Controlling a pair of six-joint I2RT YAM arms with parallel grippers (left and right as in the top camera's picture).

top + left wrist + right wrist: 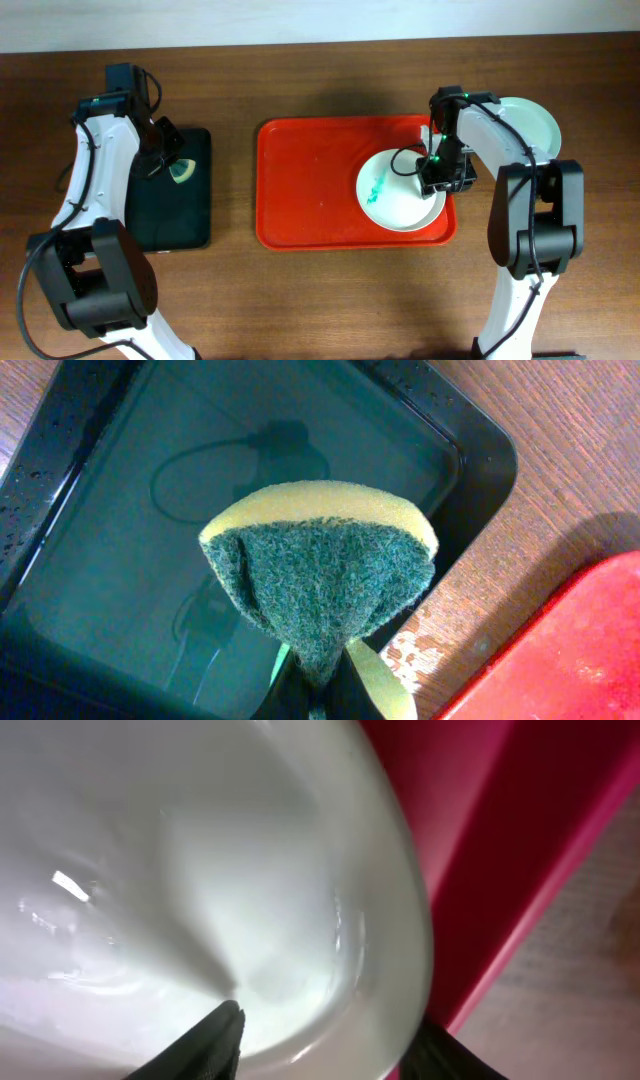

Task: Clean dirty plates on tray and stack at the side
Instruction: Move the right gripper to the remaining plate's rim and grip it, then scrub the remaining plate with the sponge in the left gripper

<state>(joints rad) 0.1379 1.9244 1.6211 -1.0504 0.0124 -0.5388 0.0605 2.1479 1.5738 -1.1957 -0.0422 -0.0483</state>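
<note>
A white plate [395, 195] with a teal-green smear [378, 187] lies at the right end of the red tray [300, 180]. My right gripper [447, 178] is open around its right rim, one finger inside the dish and one under the edge, as the right wrist view shows [330, 1030] on the plate [200, 870]. A pale mint plate [530, 125] sits on the table right of the tray. A third plate is not clearly visible. My left gripper [170, 165] is shut on a yellow-and-green sponge [320, 580] above the black tray [100, 510].
The black tray [175, 215] holds water and stands left of the red tray, with a strip of wooden table between them. The red tray's corner shows in the left wrist view [560, 650]. The right arm reaches over the mint plate.
</note>
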